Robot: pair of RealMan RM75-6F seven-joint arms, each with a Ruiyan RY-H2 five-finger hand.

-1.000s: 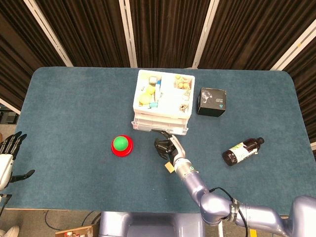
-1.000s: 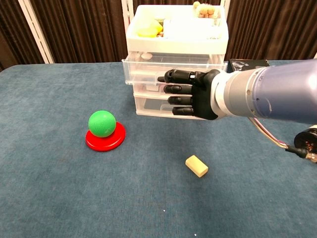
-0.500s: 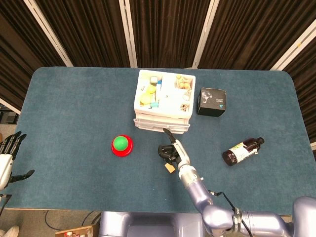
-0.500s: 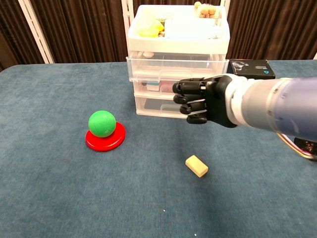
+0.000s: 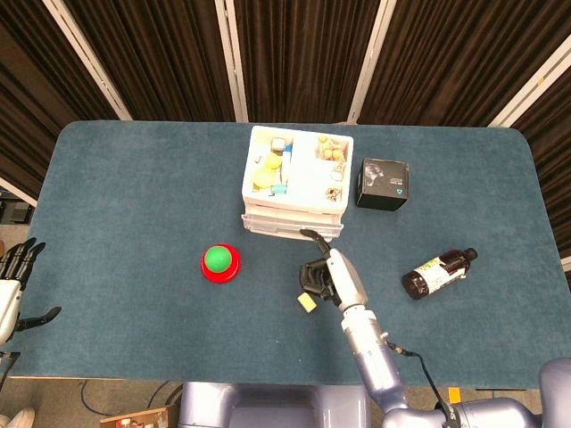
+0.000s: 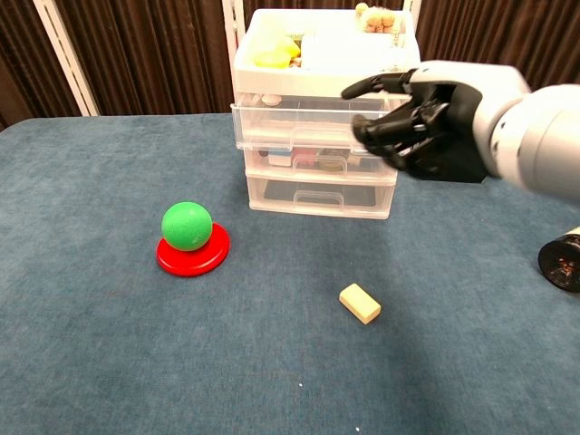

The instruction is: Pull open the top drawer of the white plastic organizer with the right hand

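Glossy black right hand (image 6: 426, 127) curled, empty; translucent ribbed top drawer (image 6: 322, 124) ajar.

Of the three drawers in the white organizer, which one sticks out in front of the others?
The top drawer: its clear front juts forward past the middle drawer and bottom drawer beneath it.
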